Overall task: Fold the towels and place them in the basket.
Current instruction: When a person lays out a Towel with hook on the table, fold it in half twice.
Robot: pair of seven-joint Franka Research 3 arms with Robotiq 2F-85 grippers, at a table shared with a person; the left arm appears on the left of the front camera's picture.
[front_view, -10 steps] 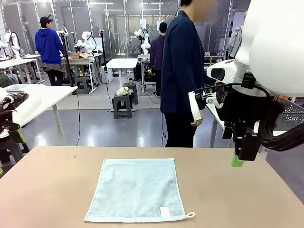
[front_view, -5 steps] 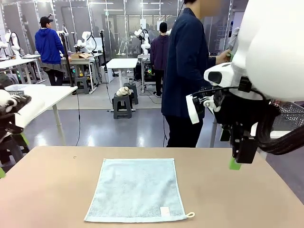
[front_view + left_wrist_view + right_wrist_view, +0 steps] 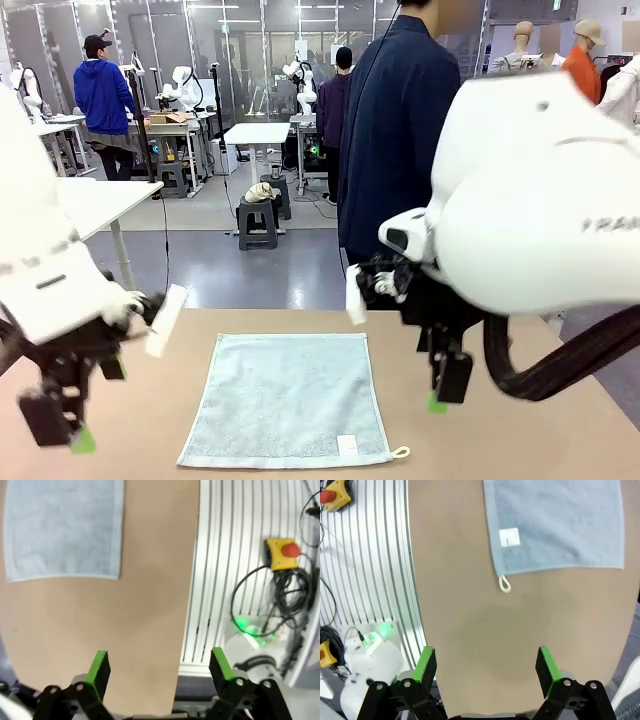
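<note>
The pale blue towel [image 3: 285, 400] lies spread flat and unfolded on the tan table [image 3: 520, 440], its white label [image 3: 347, 445] and corner loop [image 3: 400, 452] at the corner nearest the robot. Left of the towel, the left gripper [image 3: 160, 662] hangs above bare tabletop with its 2 green-padded fingers wide apart and nothing between them. Right of the towel, the right gripper [image 3: 486, 661] hovers the same way, jaws spread and empty, with the loop corner of the towel ahead of it in its own wrist view. Neither gripper touches the towel. Beyond the towel's far edge, past the table, a person [image 3: 400, 150] in a dark blue coat stands turned side-on.
</note>
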